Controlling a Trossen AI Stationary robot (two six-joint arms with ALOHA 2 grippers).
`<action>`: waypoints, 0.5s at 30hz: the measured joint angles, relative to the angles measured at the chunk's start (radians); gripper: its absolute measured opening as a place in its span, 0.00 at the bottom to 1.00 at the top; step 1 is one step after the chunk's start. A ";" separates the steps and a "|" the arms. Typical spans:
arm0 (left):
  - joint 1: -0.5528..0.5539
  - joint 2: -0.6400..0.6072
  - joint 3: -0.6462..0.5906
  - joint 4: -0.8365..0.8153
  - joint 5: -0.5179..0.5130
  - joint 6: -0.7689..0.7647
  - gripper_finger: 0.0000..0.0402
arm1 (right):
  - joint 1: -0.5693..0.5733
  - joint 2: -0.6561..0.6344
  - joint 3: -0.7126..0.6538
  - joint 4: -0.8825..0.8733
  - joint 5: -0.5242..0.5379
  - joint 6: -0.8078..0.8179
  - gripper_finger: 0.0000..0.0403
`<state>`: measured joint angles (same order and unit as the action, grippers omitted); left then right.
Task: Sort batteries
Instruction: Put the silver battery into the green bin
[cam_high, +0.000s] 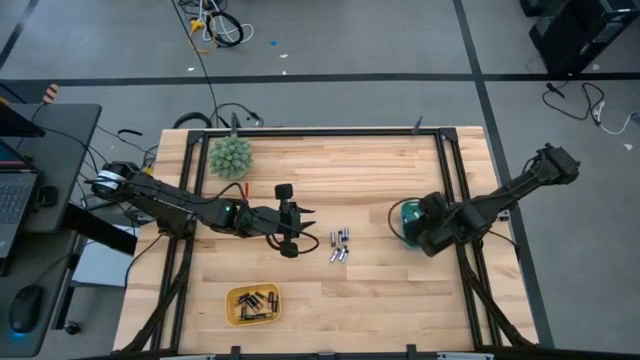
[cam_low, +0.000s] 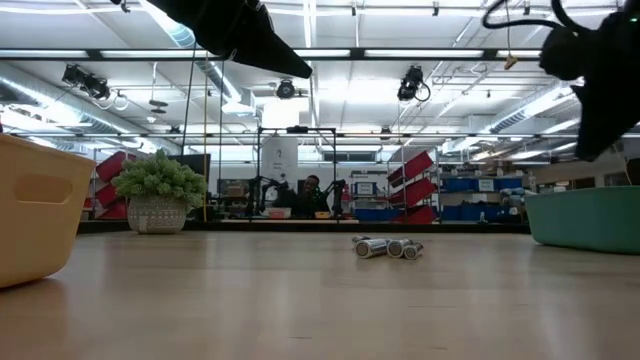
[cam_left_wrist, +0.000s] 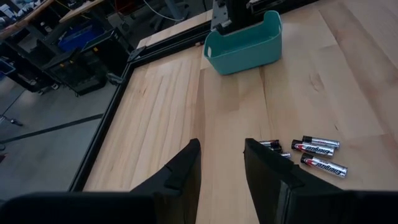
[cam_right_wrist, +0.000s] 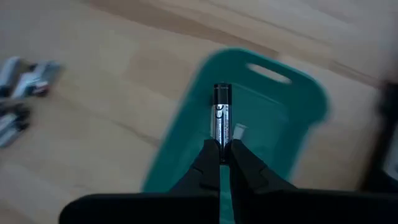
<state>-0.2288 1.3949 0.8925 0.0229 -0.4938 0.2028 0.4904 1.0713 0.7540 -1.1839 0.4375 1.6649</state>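
Observation:
A small heap of silvery and dark batteries (cam_high: 340, 245) lies loose on the wooden table near its middle, also in the low view as batteries (cam_low: 388, 247). My left gripper (cam_high: 300, 238) hangs open just left of them, nothing between its fingers (cam_left_wrist: 186, 165). My right gripper (cam_right_wrist: 220, 150) is shut on one silver-and-black battery (cam_right_wrist: 221, 115) above the teal tray (cam_right_wrist: 292, 99), which stands right of the heap. A yellow tray (cam_high: 253, 304) near the front edge holds several dark batteries. My right gripper pinches one end of the battery (cam_right_wrist: 220, 140) between its two fingertips. The battery sticks out past the tips, in line with the fingers. The fingers slant steeply down from above. The battery is lifted clear, over the inside of the teal tray.
A green potted plant sits at the table's far left. A black frame rail (cam_high: 320, 131) runs around the table. Bare wood lies between the heap and the yellow tray, and along the front right.

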 joint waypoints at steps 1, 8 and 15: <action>0.000 0.000 0.000 0.000 0.000 0.000 0.30 | 0.013 0.003 0.000 -0.032 -0.005 0.050 0.01; 0.000 0.000 0.000 0.000 0.000 0.000 0.30 | 0.051 0.056 -0.013 -0.079 -0.084 0.193 0.02; 0.000 0.000 0.000 0.000 0.000 -0.001 0.30 | 0.053 0.107 -0.013 -0.072 -0.093 0.187 0.07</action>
<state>-0.2287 1.3949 0.8925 0.0231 -0.4938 0.2021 0.5434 1.1786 0.7414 -1.2560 0.3446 1.8515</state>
